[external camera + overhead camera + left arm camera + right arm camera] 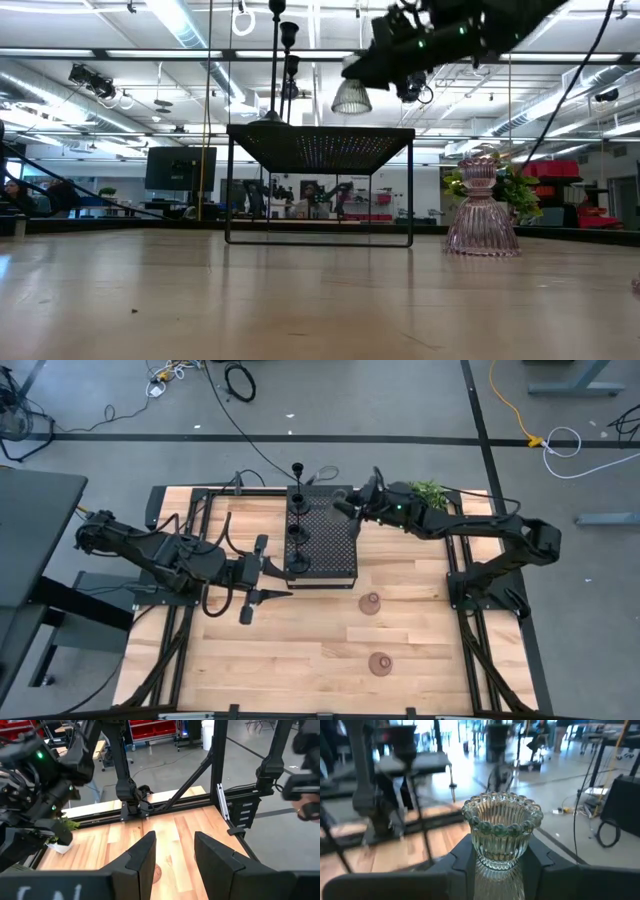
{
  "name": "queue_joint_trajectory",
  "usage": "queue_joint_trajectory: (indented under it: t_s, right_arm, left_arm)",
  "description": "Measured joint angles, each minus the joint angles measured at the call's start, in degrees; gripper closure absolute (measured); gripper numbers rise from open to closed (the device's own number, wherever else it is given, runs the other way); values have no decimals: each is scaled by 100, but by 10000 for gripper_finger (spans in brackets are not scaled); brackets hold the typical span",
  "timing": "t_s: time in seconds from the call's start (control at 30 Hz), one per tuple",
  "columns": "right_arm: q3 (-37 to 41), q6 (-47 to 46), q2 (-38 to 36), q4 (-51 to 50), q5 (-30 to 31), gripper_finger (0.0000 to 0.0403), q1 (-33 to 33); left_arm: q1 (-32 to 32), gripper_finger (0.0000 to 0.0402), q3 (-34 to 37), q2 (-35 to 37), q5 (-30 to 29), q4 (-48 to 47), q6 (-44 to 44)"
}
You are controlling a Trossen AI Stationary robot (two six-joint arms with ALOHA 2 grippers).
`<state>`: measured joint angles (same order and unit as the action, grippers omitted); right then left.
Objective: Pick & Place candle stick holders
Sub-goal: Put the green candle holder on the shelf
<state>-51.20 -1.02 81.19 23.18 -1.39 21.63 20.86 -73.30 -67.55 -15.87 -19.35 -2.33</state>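
Observation:
My right gripper [345, 508] is shut on a clear greenish ribbed glass holder [502, 827] above the far right part of the black perforated block [322, 538]. It also shows at the top of the low view [352, 97]. Three black thin-stemmed holders [298, 510] stand in a row on the block's left part. Two reddish-brown ribbed holders rest on their bases on the table, one near the block [370, 603] and one nearer the front [380, 663]. My left gripper [278, 580] is open and empty at the block's near left corner. My right gripper pinches the glass holder's ribbed body below its beaded cup [495, 870] between its two fingers. The fingers come roughly level from the table's right side. The holder is lifted clear above the block, its cup up and its flared base [352, 100] hanging below the fingers.
A small green potted plant [428, 490] stands at the far right, behind my right arm. The black frame rails [200, 510] run along the table's sides. Bare wood lies in the front left part [240, 660].

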Motion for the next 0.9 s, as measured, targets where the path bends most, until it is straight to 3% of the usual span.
queue_joint_trajectory:
  t_s: [0.13,0.3,0.9]
  right_arm:
    - [635,-321,0,1023,-165,312,304]
    - [991,-331,2,1476,-115,312,487]
    - [343,-131,1297,1619,87,312,846]
  left_arm:
    - [0,264,0,-4,1,-4,0]
    - [-11,264,0,-4,-14,-4,-141]
    - [-11,264,2,-7,-147,1,-184]
